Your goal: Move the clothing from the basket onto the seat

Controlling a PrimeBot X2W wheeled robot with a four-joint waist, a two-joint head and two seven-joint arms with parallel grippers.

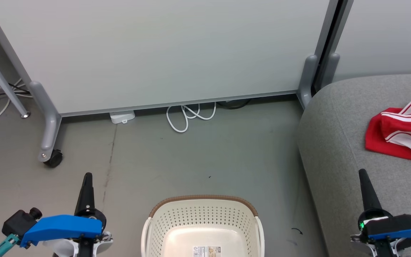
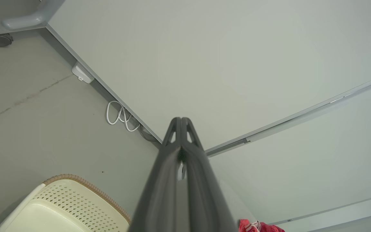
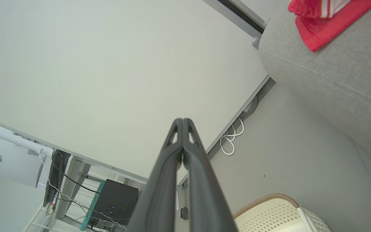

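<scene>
The clothing (image 1: pixel 398 132) lies on the seat (image 1: pixel 334 150), far and right of the right pincer (image 1: pixel 363 174), the nearer one. It and the left pincer (image 1: pixel 88 176) are shut, holding nothing. The basket (image 1: pixel 202 214) seems empty, but its near end is cut off.

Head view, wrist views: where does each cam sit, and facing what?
Head: on the head, looking down at floor, basket, seat; left pincer and right pincer at bottom corners.
Left wrist: looks along shut left pincer at the partition.
Right wrist: looks along shut right pincer at the partition, seat beside.
Shared: all three catch basket, clothing, white cable.
</scene>
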